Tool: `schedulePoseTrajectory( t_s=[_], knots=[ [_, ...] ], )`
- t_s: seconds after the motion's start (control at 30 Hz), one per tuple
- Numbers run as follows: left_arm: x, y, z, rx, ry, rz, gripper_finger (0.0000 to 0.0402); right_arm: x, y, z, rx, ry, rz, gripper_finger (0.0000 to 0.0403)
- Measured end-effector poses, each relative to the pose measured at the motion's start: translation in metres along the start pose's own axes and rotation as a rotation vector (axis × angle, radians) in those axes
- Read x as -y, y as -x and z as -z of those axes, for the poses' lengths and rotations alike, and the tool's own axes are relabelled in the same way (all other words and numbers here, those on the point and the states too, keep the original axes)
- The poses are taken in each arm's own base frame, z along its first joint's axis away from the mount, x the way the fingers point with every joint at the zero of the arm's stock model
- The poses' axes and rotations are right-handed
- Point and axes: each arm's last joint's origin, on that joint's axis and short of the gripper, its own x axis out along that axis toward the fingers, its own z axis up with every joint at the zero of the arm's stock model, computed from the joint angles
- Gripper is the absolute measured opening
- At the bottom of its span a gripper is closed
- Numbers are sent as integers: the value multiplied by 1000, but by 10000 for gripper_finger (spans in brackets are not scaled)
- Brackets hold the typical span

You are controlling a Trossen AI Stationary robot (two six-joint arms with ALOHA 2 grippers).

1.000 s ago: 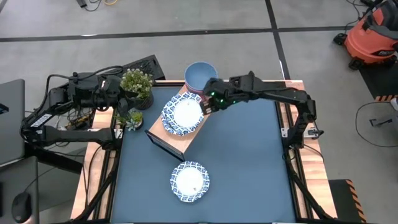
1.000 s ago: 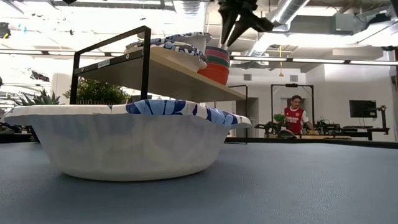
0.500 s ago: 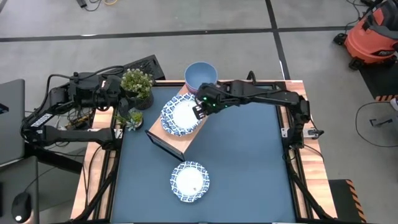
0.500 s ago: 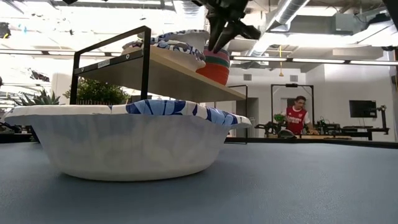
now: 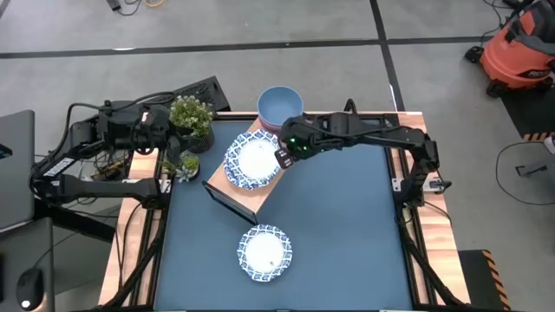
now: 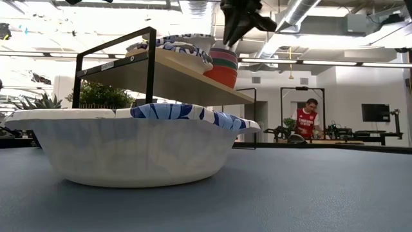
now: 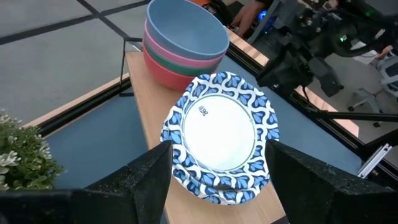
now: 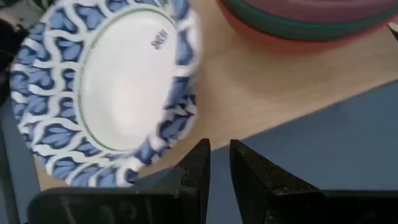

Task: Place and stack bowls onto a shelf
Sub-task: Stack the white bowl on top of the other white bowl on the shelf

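The light-wood shelf (image 5: 267, 189) stands at the table's far middle. On it sit a stack of white bowls with blue patterned rims (image 5: 251, 160) (image 7: 217, 134) and a stack of small bowls (image 5: 279, 104) (image 6: 222, 67) with the light blue one on top. One more white patterned bowl (image 5: 264, 251) (image 6: 129, 145) rests on the tabletop nearer me. My right gripper (image 5: 282, 158) (image 8: 219, 146) is shut. It hovers just right of the white stack's rim, over the shelf's edge. My left gripper (image 7: 219, 152) waits open near the table's far-left corner, facing the shelf.
Two potted plants (image 5: 191, 117) (image 5: 184, 165) stand left of the shelf, close to the left arm. The dark blue tabletop (image 5: 347, 225) spreads right of and nearer than the shelf. A person (image 6: 306, 119) stands far off in the room behind.
My right gripper moved toward the table's left and dipped down to the right rim of the white bowl stack. It then drew back a little to the right and rose again.
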Motion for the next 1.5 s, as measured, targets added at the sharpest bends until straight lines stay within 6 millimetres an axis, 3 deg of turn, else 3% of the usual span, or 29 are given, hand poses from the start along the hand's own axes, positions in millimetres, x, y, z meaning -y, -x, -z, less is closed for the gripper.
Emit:
schedulePoseTrajectory(
  t_s=[0.17, 0.4, 0.67, 0.93, 1.13, 1.3, 1.5],
  knots=[
    [0, -1, 0, -2, 0, -2, 243, -17, 7, 11, 83, 36, -17, 86],
    [0, -1, 0, 7, -1, -18, 243, -29, 22, 21, 287, 122, 107, 86],
    [0, -1, 0, 6, 0, -17, 243, -31, -6, 20, 202, 137, 121, 86],
    [0, -1, 0, 5, 0, -18, 243, -31, -18, 20, 127, 140, 95, 86],
    [-1, -1, 1, -7, 0, -11, 243, -33, -9, 22, 125, 136, 59, 86],
    [-1, -1, 2, -34, 1, 5, 243, -37, 4, 24, 226, 135, 77, 86],
    [-1, 0, 4, -50, 0, -5, 243, -37, -2, 15, 274, 158, 80, 86]
  ],
)
